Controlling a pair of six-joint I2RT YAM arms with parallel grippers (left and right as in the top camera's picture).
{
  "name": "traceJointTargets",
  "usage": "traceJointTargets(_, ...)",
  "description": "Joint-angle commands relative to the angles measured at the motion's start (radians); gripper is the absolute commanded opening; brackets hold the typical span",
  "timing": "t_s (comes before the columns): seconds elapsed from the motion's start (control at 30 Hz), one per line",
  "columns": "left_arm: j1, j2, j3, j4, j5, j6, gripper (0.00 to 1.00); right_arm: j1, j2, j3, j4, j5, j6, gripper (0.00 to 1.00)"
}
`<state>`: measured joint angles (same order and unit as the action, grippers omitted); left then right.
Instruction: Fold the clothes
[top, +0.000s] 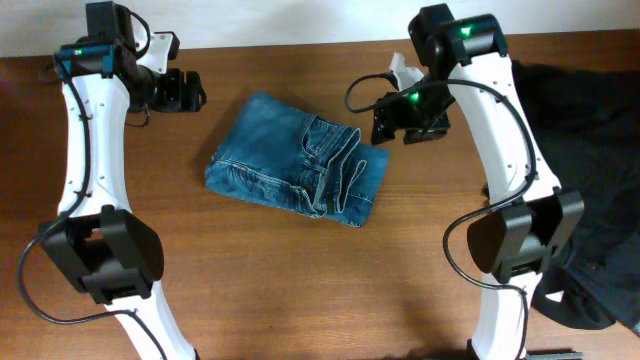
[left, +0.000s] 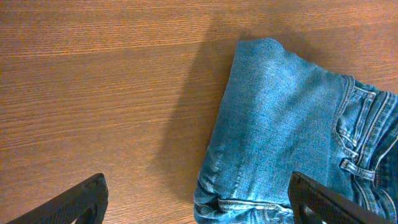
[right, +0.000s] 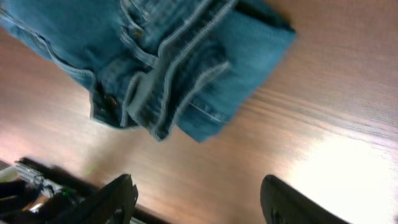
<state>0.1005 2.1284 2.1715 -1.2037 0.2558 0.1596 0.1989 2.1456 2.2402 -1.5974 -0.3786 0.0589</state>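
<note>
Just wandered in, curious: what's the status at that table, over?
Left fingers open, empty. Right fingers open, empty. Jeans folded, flat on table, not gripped. Dark clothes heaped far right, clear of jeans.

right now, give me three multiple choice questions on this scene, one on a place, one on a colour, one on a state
1. Where do the jeans lie?
A. on the table, between the two arms
B. on the floor
C. hanging off the table's front edge

2. What colour is the pile of clothes beside the right arm?
A. white
B. black
C. red

3. What state is the left hand in?
A. shut on the denim
B. open, holding nothing
C. shut on nothing

Answers:
1 A: the overhead view shows them folded on the wood between the arms.
2 B: the heap is black.
3 B: in the left wrist view its fingers stand wide apart, gripping nothing.
</note>
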Motion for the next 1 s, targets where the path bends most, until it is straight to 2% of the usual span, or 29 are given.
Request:
traceJointTargets(0.0, 0.001, 0.028, 0.021, -0.001, -0.002, -0.009, 0.92, 0.018, 0.032, -0.135, 0.114, -0.166, 0.016, 0.69)
traceJointTargets(0.1, 0.001, 0.061, 0.021, -0.003, -0.002, -0.010, 0.92, 0.048, 0.032, -0.286, 0.258, -0.167, 0.073, 0.69)
traceJointTargets(0.3, 0.001, 0.078, 0.021, 0.000, 0.002, -0.009, 0.92, 0.086, 0.036, -0.438, 0.472, -0.167, 0.116, 0.70)
traceJointTargets(0.67, 0.001, 0.078, 0.021, -0.001, 0.002, -0.010, 0.92, 0.135, 0.060, -0.490, 0.564, -0.111, 0.173, 0.72)
traceJointTargets(0.7, 0.001, 0.078, 0.021, -0.001, 0.002, -0.010, 0.92, 0.138, 0.060, -0.490, 0.573, -0.109, 0.187, 0.68)
traceJointTargets(0.73, 0.000, 0.078, 0.021, -0.002, 0.002, -0.010, 0.92, 0.142, 0.060, -0.490, 0.593, -0.109, 0.201, 0.56)
traceJointTargets(0.77, 0.000, 0.078, 0.021, -0.003, 0.002, -0.010, 0.93, 0.142, 0.060, -0.490, 0.610, -0.110, 0.210, 0.22)
traceJointTargets(0.8, 0.000, 0.078, 0.021, -0.004, 0.002, -0.010, 0.92, 0.141, 0.060, -0.490, 0.619, -0.111, 0.212, 0.06)
traceJointTargets(0.97, 0.000, 0.078, 0.021, -0.006, 0.003, -0.010, 0.93, 0.128, 0.045, -0.451, 0.593, -0.145, 0.175, 0.04)
